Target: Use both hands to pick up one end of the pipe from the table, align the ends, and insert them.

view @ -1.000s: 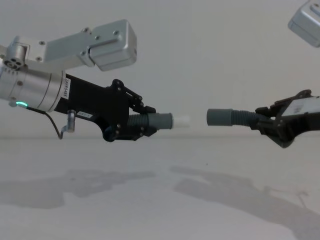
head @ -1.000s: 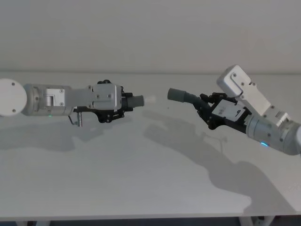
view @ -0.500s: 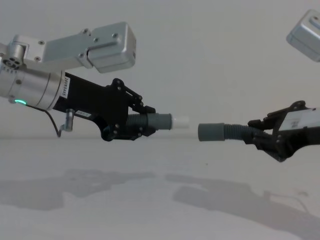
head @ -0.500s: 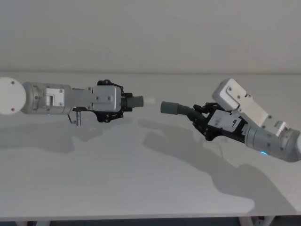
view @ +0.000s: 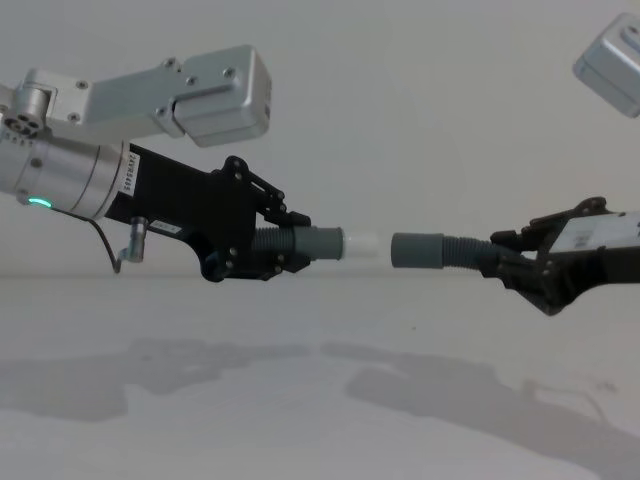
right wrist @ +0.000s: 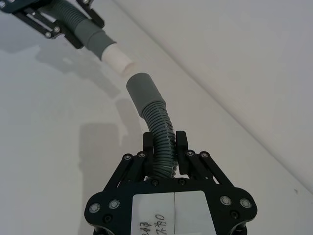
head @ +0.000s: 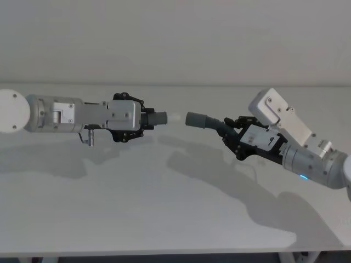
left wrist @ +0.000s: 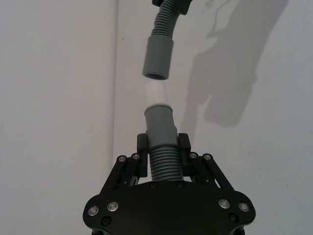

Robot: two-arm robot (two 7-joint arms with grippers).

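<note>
Above the white desk [head: 164, 208], both hose pieces hang in the air, tips facing across a small gap. The left gripper [view: 262, 250] is clamped on the ribbed part of the thinner hose [view: 300, 245], just behind its smooth cuff, with the whitish tip [view: 363, 243] sticking out toward the middle. The right gripper [view: 520, 262] is closed on the ribs of the thicker hose [view: 455, 252], farther back from its socket [view: 417, 250], so a longer stretch of hose juts out free. In the chest view the tip and socket sit at nearly the same height, close but not touching; the left wrist view shows the socket mouth slightly off the tip's line. Both pieces look light, and the ribbed sections are probably bendy, so the long free end on the right may sag or buckle when pushed. The cuffs look stiffer and smooth. Holding on the ribs gives the fingers bite; a grip nearer the socket would likely steer it better.
</note>
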